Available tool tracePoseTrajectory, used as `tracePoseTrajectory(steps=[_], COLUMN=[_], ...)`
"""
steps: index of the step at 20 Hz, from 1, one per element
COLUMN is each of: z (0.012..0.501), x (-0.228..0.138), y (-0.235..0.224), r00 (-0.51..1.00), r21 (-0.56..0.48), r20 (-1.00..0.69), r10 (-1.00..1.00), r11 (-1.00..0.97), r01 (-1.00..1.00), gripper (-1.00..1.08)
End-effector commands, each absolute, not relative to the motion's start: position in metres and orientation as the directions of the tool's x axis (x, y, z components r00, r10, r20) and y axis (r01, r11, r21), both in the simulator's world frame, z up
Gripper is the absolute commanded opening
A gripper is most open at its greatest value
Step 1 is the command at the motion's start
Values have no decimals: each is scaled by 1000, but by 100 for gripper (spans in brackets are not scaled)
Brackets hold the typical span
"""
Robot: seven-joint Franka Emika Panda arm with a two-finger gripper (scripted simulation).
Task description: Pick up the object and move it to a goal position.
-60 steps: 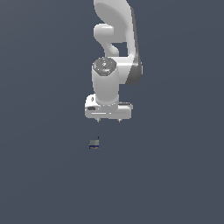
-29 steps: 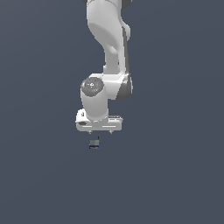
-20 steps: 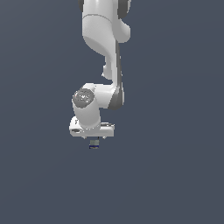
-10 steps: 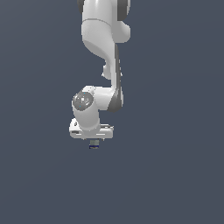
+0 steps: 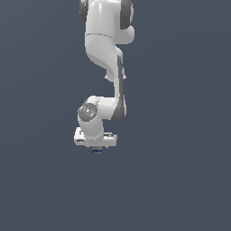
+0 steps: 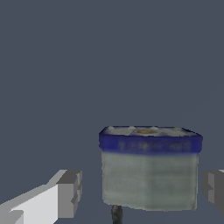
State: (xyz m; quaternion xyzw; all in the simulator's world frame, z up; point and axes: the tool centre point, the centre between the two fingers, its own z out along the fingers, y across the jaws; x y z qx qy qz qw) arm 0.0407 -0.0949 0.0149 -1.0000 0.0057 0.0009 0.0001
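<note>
The arm has been dropping and is now sitting right over the block (image 5: 96, 151), which is poking out at 6 o'clock beneath it. The fingers (image 6: 139, 192) are standing apart, flanking the block (image 6: 149, 168) without touching, so closing seems the next step

Glossy white arm (image 5: 106, 49); matt, mottled grey-green block (image 6: 148, 179).
</note>
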Motion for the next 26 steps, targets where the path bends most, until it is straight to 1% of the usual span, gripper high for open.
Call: tracePoseTrajectory(steps=[1,2,3,17,22,26], z=[12,12,12,18,38,67], x=[42,42,42,42,42,43], y=[-95,-95,-95,-95,-96,-98], r00=[1000,1000,1000,1000,1000,1000], r21=[0,0,0,0,0,0], r20=[0,0,0,0,0,0], r10=[-11,-11,-11,-11,-11,-11], r11=[-1000,-1000,-1000,-1000,-1000,-1000], r01=[-11,-11,-11,-11,-11,-11], gripper=[100,100,-100,-100,-100,-100])
